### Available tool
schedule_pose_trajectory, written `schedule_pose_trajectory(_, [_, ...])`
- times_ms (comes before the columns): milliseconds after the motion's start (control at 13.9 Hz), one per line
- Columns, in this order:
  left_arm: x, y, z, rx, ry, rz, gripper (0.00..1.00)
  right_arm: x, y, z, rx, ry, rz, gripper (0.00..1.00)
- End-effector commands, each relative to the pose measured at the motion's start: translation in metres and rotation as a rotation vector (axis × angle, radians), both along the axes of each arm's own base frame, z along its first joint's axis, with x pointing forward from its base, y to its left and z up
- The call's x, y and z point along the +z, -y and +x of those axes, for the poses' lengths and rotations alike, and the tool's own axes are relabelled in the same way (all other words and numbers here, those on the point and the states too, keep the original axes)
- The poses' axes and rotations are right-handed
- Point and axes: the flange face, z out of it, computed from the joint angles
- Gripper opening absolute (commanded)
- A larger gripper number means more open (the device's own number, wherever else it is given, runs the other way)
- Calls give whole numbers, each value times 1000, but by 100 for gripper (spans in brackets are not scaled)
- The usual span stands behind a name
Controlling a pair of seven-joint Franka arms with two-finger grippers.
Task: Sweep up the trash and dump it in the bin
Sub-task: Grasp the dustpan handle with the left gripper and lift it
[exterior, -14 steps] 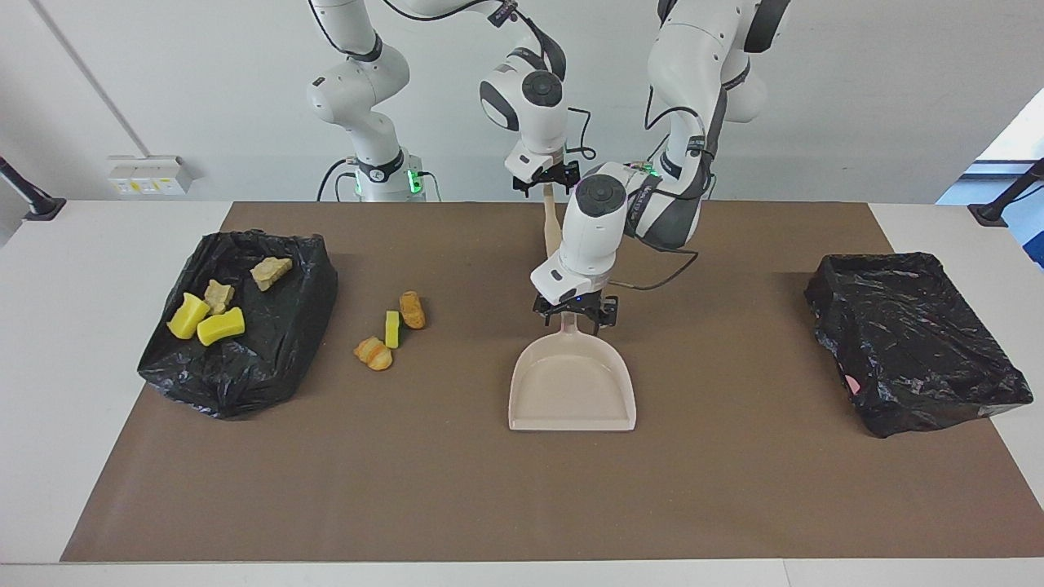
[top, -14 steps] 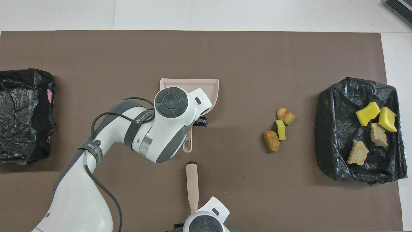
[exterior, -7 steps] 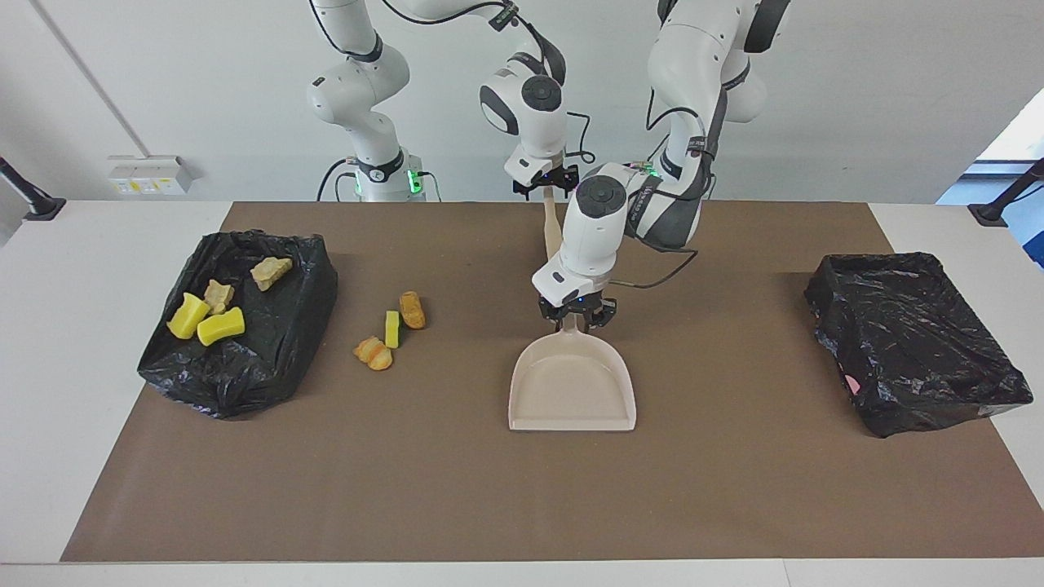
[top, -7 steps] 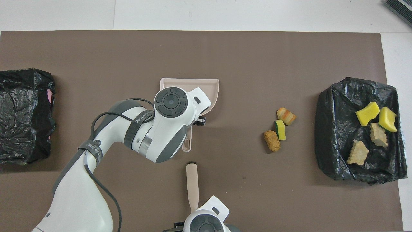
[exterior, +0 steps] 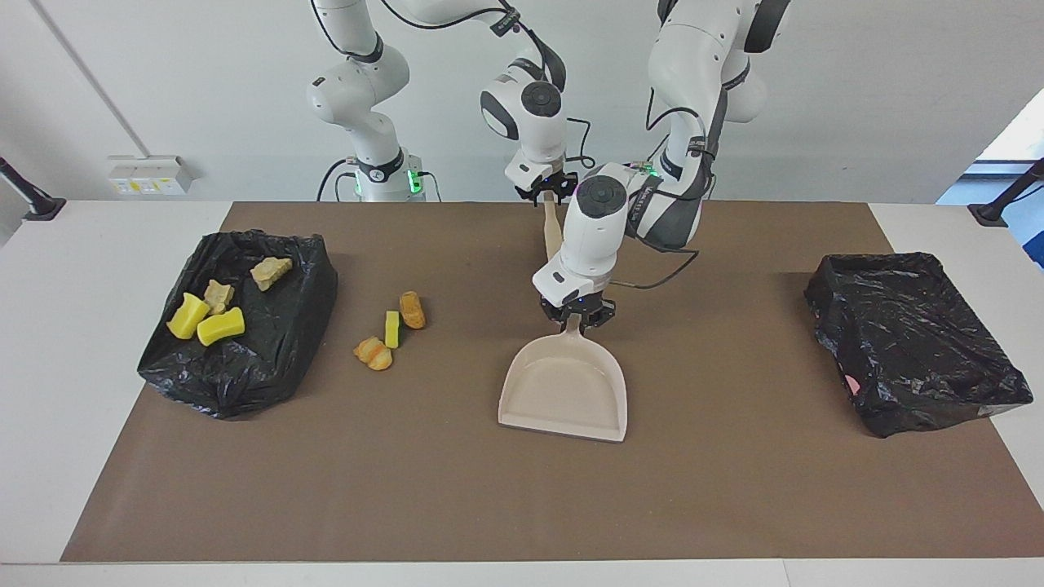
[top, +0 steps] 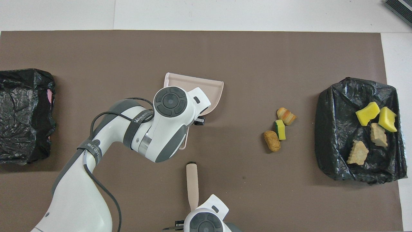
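On the brown mat (exterior: pixel 457 489), mid-table, lies a beige dustpan (exterior: pixel 563 391). My left gripper (exterior: pixel 577 314) is clamped on its handle. The pan's long axis runs from me outward: handle toward me, open mouth away from me, skewed a little toward my right arm's end of the table.

Nearer to me than the dustpan lies a beige brush (top: pixel 192 183). Its long axis also runs straight out from me, and the end farther from me stops just short of the dustpan's handle. My right gripper (exterior: pixel 548 189) is at the brush's near end; whether it has hold of the brush I cannot tell.

Three pieces of trash (exterior: pixel 387 330) sit loose on the mat in a close cluster, between the dustpan and the bin (exterior: pixel 245 359) at my right arm's end. They form a short slanted row:
- an orange-brown lump (exterior: pixel 413 310), nearest to me
- a yellow sponge (exterior: pixel 392 328) standing on edge, long axis pointing away from me
- a striped orange lump (exterior: pixel 373 353), farthest from me

The bin is lined with a black bag. Inside it lie four more pieces: two yellow sponge chunks (exterior: pixel 204 322) and two tan lumps (exterior: pixel 245 281), the tan ones nearer to me.

A second bag-lined bin (exterior: pixel 913 342) sits at my left arm's end, well apart from everything else.
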Motion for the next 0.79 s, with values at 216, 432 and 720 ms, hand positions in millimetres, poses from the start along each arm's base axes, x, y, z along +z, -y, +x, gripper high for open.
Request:
schedule_pose_trajectory(216, [27, -38, 16, -243, -19, 46, 0, 1, -6, 8, 8, -1, 29, 0])
schedule_pose_trajectory(432, [28, -52, 24, -350, -11, 62, 0, 3, -7, 9, 10, 0, 30, 0])
schedule_pose_trajectory(720, [32, -55, 22, -559, 14, 149, 0, 16, -4, 10, 35, -21, 4, 0])
